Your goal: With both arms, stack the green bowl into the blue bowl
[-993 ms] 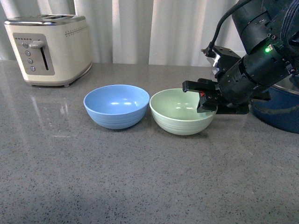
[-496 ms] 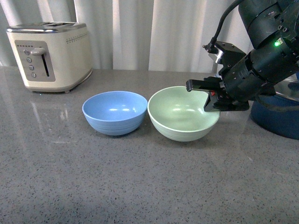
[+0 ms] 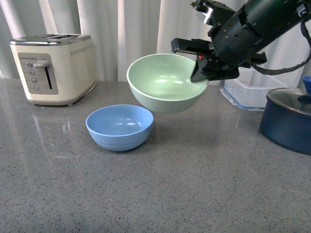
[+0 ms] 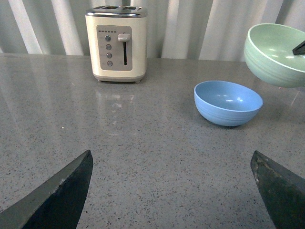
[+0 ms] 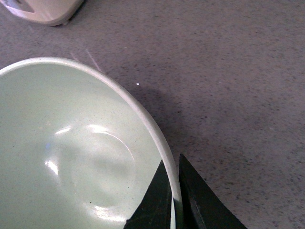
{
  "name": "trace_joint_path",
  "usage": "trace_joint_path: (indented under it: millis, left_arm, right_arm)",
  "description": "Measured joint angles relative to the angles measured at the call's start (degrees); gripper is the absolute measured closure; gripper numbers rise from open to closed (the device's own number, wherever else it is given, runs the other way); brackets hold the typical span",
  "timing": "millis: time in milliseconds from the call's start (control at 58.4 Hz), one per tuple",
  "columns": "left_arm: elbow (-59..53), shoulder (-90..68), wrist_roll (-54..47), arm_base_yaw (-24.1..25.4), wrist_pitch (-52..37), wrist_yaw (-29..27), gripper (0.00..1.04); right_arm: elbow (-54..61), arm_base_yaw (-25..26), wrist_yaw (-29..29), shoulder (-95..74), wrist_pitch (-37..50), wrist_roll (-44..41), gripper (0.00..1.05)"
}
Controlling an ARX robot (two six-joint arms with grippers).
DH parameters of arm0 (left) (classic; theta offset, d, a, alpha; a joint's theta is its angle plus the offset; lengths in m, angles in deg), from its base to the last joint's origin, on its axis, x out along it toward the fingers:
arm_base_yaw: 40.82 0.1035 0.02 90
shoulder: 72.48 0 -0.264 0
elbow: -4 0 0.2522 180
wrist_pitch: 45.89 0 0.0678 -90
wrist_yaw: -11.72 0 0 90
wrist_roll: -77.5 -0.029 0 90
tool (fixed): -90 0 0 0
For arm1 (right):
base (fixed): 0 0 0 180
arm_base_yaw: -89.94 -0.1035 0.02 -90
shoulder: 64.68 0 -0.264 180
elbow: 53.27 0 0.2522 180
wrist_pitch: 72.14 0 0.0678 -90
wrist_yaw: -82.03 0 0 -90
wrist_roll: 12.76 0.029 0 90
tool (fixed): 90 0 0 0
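Pinching rim of round matte green bowl [image 3: 163,85], rt hand [image 5: 172,171] holds it aloft.

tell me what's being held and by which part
The right gripper holds the green bowl by its rim, one finger inside, one outside. The left gripper holds nothing.

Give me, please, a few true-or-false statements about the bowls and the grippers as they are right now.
1. The right gripper holds the green bowl by its rim, clear of the counter. True.
2. The green bowl sits inside the blue bowl. False: it hangs in the air, and the blue bowl stands empty on the counter.
3. The left gripper grips the blue bowl. False: it is open, apart from the bowl, and holds nothing.
4. The toaster stands to the left of the blue bowl in the front view. True.
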Motion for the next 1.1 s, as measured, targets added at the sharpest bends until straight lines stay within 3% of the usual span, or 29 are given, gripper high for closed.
trace_joint_path:
  millis: [428, 770, 1096]
  left_arm:
    - [0.0, 0.0, 0.0, 0.0, 0.0, 0.0, 0.07]
    - [0.0, 0.0, 0.0, 0.0, 0.0, 0.0, 0.07]
    - [0.0, 0.0, 0.0, 0.0, 0.0, 0.0, 0.07]
  right_arm:
    - [-6.0, -5.2, 1.4, -5.9, -1.1, -0.1, 1.04]
    - [-14.6, -5.6, 3.2, -13.5, -3.4, -1.0, 1.04]
    - [-15.8, -4.3, 4.9, -17.2, -3.3, -1.1, 1.04]
